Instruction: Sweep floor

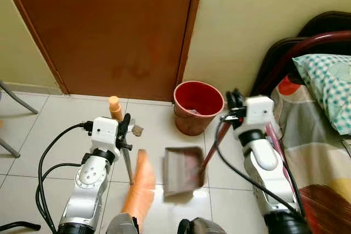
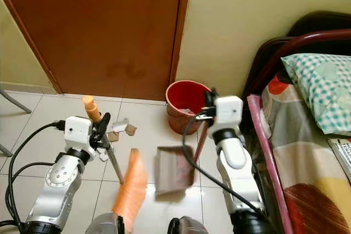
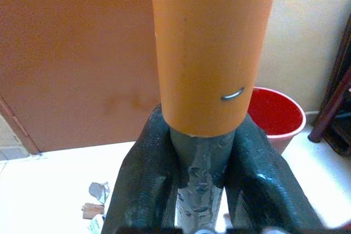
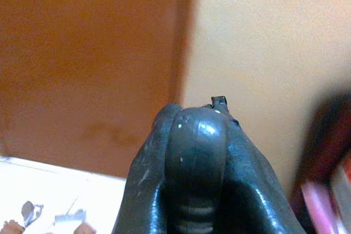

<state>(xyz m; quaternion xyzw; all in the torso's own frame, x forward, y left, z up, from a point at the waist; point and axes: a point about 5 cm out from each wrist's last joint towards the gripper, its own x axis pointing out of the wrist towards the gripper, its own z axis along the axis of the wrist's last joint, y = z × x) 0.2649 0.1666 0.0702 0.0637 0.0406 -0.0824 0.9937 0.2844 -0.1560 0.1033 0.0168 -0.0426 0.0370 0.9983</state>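
My left gripper (image 1: 125,127) is shut on the grey shaft (image 3: 200,157) of a broom, just below its orange top end (image 1: 114,107). The broom's orange bristle head (image 1: 140,190) rests on the white tiles near my feet. To its right, my right gripper (image 1: 233,102) is shut on the dark handle (image 4: 194,152) of a brown dustpan (image 1: 184,171), which hangs tilted just right of the bristles. A red bucket (image 1: 198,107) stands against the wall beyond the dustpan. Scraps of paper and card (image 2: 118,127) lie on the floor near the door.
A brown door (image 1: 109,26) and a cream wall (image 1: 247,15) close off the far side. A bed (image 1: 323,152) with a dark red frame and a checked pillow (image 1: 329,86) lines the right. Chair legs (image 1: 16,102) stand at the left. Black cables (image 1: 49,163) loop from my left arm.
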